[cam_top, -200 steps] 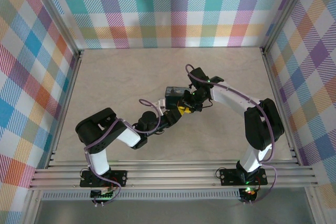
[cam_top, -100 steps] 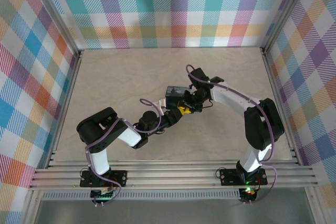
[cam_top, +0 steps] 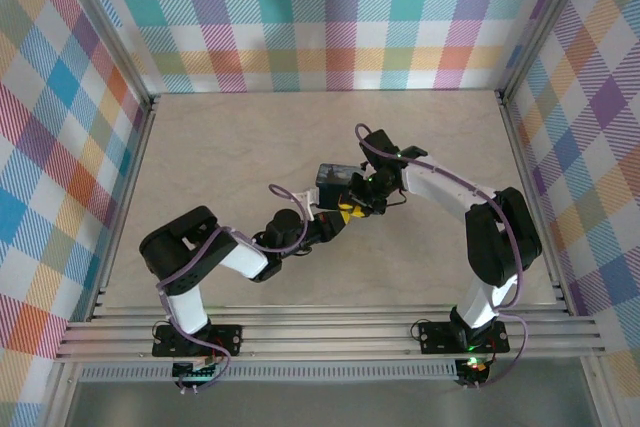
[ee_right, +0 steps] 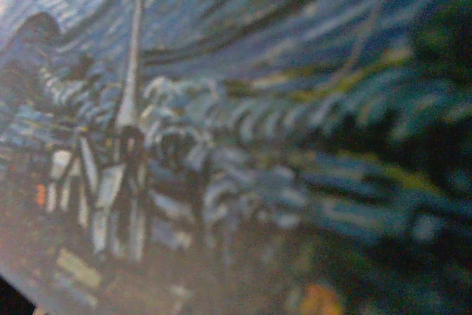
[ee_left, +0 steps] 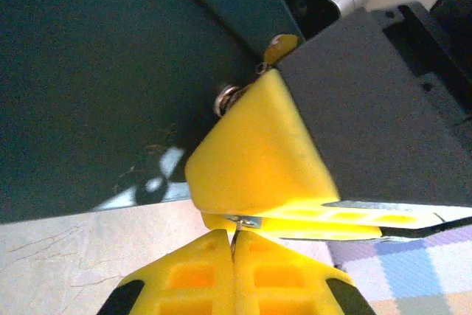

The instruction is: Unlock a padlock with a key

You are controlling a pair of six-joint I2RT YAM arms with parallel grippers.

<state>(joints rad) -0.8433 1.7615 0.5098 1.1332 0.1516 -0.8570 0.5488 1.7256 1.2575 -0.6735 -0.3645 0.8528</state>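
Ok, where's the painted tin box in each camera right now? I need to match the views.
Top external: the tin box sits at the centre, where the two arms meet.
Left wrist: its dark teal side covers the upper left, behind the yellow pads.
Right wrist: its painted starry face, very close and blurred.
Shared landmark, top and left wrist: the yellow pads, just below the tin from above.
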